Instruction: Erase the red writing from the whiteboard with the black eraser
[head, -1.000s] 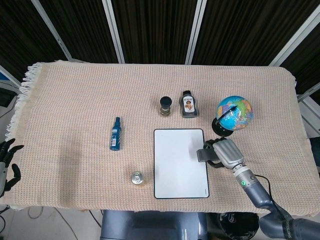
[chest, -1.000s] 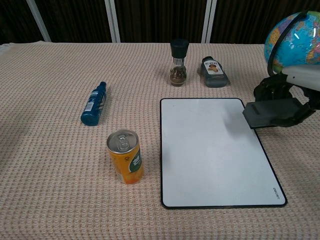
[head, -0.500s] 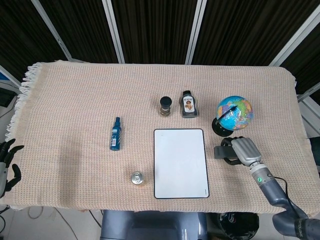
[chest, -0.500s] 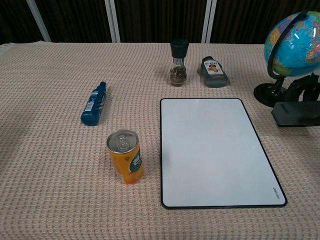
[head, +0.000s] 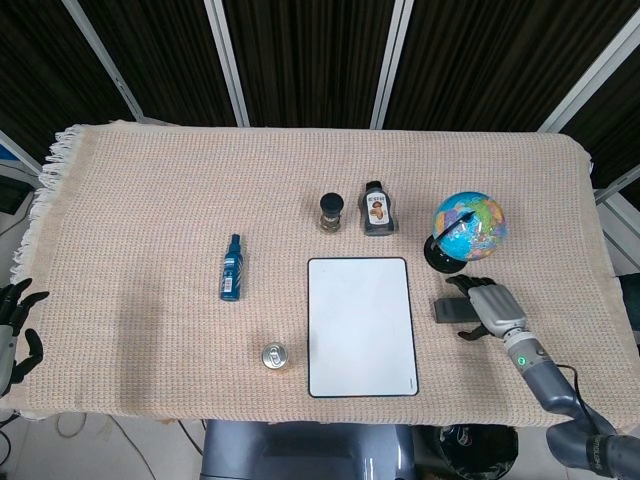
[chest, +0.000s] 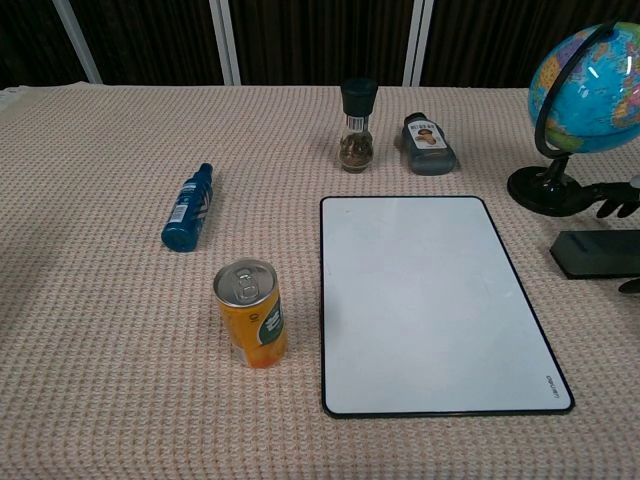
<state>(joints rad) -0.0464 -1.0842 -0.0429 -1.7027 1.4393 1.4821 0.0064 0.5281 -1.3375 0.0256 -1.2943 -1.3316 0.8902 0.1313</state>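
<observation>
Whiteboard (head: 361, 326) wiped clean; black eraser (head: 452, 309) lies on the surface beside it — right hand (head: 490, 308), fingers spread, just alongside. Risk: withdrawing fingers nudging eraser or globe (head: 469, 225).

A: What runs off the frame?
B: In the chest view, the globe (chest: 590, 75), the black eraser (chest: 597, 253) and the right hand (chest: 622, 200) are cut by the right edge; only fingertips show. The left hand (head: 14, 330) is cut by the head view's left edge.
A: Anything unreadable?
B: The sauce bottle (head: 377, 209) label and the whiteboard (chest: 428, 301) corner print are too small.
</observation>
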